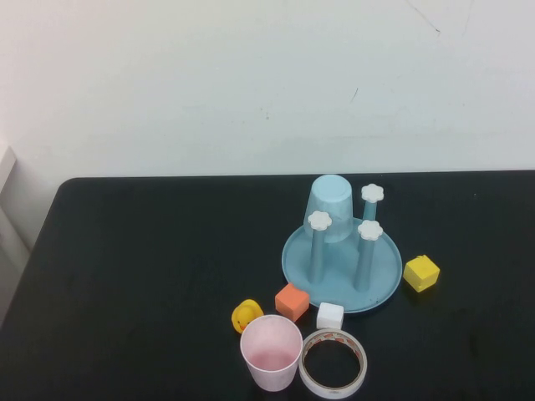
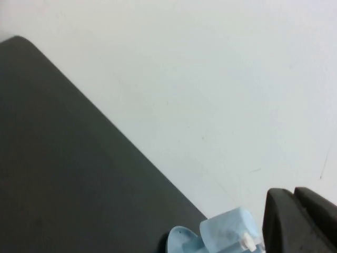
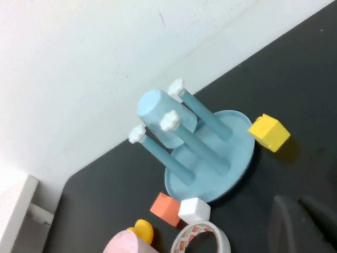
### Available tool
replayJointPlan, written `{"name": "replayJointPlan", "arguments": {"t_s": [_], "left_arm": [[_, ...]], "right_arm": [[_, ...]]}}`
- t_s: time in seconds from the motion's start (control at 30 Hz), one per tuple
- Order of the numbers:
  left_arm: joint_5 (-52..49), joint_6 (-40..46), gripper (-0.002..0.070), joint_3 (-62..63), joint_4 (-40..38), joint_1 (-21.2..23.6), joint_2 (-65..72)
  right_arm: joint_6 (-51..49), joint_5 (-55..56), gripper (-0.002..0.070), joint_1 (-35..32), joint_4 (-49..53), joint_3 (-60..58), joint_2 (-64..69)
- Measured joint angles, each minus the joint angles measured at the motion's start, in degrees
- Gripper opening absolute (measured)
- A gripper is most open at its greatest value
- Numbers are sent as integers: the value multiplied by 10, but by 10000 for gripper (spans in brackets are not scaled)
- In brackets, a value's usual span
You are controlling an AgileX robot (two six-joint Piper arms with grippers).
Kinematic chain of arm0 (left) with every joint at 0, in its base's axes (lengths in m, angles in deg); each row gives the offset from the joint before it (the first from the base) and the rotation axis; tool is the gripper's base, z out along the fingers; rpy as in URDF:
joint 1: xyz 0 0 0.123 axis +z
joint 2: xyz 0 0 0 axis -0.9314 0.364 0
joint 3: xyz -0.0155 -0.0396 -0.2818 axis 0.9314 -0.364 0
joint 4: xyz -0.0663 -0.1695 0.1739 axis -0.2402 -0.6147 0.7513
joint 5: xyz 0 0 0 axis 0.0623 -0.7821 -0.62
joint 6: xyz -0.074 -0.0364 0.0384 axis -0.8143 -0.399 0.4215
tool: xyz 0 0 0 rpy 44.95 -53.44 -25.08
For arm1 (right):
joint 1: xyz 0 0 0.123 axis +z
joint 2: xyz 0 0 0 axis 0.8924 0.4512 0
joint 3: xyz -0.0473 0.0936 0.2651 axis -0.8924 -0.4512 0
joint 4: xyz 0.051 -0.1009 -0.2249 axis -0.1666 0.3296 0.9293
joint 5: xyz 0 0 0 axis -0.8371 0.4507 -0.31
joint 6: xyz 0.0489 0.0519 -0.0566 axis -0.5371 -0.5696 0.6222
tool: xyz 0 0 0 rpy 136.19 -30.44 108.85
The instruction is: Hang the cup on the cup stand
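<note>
Neither arm enters the high view; each gripper appears only as a dark shape cut off at the lower right corner of its own wrist view, the left gripper [image 2: 300,224] above the table's far edge and the right gripper [image 3: 305,224] above the near right part of the table; both have their fingers closed together and hold nothing.

Nearest, at the bottom centre of the high view, the cup [image 1: 271,352] stands upright, mouth up, on the black table [image 1: 142,276]; its pink inside looks empty; in the right wrist view only its rim shows at the bottom edge. Just to its right lies a roll of tape [image 1: 333,362], flat, touching or almost touching the cup, its lower rim cut by the frame. Behind them sit a yellow duck [image 1: 246,315], partly hidden by the cup's rim, an orange block [image 1: 292,302] and a white block [image 1: 329,316], the last at the stand's near rim.

Farther back, right of centre, the cup stand [image 1: 380,280] carries three pegs with white caps in view; a light blue cup [image 1: 328,206] hangs upside down at its far side, covering whatever holds it; a yellow block [image 1: 420,272] lies just right of the dish.
</note>
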Motion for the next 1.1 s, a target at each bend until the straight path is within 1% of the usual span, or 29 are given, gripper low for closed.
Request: {"name": "replayJointPlan", "arguments": {"t_s": [0.07, 0.1, 0.17, 0.27, 0.4, 0.5, 0.73, 0.87, 0.97, 1.03, 1.1], "left_arm": [[5, 14, -2, 0, -8, 0, 0], [-20, 66, -2, 9, -5, 0, 0], [-72, 133, -2, 37, 4, 0, 0], [-152, 177, -2, 97, 56, 0, 33], [-263, 201, -2, 187, 157, 0, 139], [-323, 241, -2, 254, 208, 0, 224], [-398, 336, -2, 441, 241, 0, 416], [-434, 354, -2, 521, 260, -3, 526], [-437, 357, -1, 555, 278, -30, 610], [-438, 357, -1, 573, 298, -60, 658], [-441, 351, -1, 588, 323, -101, 706]], "right_arm": [[3, 4, -1, 0, -4, 0, 0], [15, 9, -1, 0, -4, 0, 0], [23, 18, -1, 0, -4, 0, 0], [32, 24, -1, 0, -6, 0, 0], [71, 23, -1, 0, -9, 0, 0], [89, 2, -1, 0, -9, 0, 0], [100, -22, -1, 0, -9, 0, 0], [110, -22, -1, 0, -9, 0, 0], [120, -22, -1, 0, -9, 0, 0], [123, -22, -1, 0, -9, 0, 0], [126, -22, -1, 0, -9, 0, 0]]}}
